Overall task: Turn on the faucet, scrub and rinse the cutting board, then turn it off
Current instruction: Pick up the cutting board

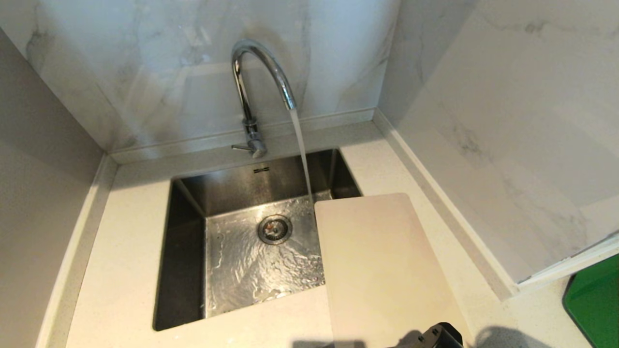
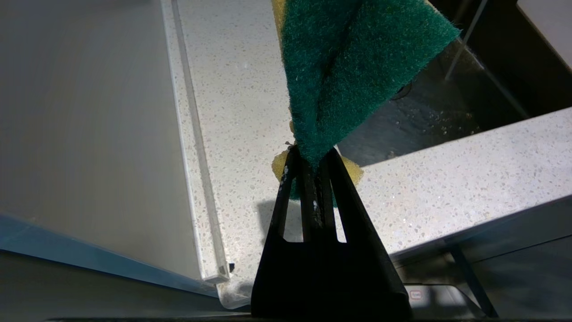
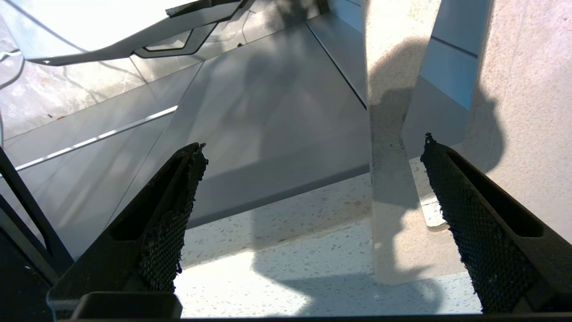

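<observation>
The speckled tabletop [image 1: 121,270] surrounds the steel sink [image 1: 251,261]. The cutting board [image 1: 382,270] lies flat on the tabletop, its far left corner overhanging the sink. The faucet [image 1: 251,82] runs water into the basin. Left claw [image 2: 313,156] pinches a green scouring sponge [image 2: 348,67]. Right claw [image 3: 313,179] stands spread, empty.

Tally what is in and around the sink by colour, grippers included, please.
Chrome or steel: 2, the faucet and sink.
Cream-white: 1, the cutting board.
Green: 2, the scouring sponge and flat green object.
Black: 2, the left gripper and right gripper.
Total: 7.
</observation>
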Robot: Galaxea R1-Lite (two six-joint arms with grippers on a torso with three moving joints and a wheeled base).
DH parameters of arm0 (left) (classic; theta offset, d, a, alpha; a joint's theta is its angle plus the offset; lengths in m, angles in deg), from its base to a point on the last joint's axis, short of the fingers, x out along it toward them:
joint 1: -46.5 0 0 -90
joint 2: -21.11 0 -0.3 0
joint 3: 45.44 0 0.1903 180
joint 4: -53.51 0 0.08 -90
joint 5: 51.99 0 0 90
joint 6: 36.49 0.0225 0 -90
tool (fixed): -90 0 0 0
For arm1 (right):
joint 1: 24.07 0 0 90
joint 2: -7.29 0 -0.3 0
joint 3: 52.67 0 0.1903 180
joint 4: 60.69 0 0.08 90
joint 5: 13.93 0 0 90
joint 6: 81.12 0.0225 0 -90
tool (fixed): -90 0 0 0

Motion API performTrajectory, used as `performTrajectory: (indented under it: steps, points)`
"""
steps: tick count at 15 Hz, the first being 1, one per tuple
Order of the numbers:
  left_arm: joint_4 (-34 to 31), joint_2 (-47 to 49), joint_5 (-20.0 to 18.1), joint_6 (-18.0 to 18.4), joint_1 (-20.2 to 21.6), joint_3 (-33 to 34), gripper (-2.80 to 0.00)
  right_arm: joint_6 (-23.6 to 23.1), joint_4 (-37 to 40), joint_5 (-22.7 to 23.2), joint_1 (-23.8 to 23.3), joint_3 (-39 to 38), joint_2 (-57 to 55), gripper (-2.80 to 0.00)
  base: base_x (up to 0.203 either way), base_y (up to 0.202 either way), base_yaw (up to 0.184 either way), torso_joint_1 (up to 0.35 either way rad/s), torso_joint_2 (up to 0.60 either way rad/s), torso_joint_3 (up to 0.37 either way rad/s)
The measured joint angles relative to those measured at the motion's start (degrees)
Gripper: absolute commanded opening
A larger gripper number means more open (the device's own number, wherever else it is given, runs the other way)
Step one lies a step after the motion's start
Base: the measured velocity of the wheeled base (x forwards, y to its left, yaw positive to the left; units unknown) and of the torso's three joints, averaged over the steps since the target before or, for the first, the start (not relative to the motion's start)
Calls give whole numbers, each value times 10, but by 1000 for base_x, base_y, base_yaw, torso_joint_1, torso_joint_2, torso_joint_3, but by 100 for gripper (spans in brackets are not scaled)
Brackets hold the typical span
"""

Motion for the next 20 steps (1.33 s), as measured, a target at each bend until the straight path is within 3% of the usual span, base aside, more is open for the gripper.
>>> performTrajectory:
  steps: [5,20]
  points:
    - [0,0,0,-1,0,0,-280,-27,-75,-2,0,-23,2,0,0,0,0,0,0,0]
    - [0,0,0,-1,0,0,-280,-31,-120,-10,-6,-40,-44,0,0,0,0,0,0,0]
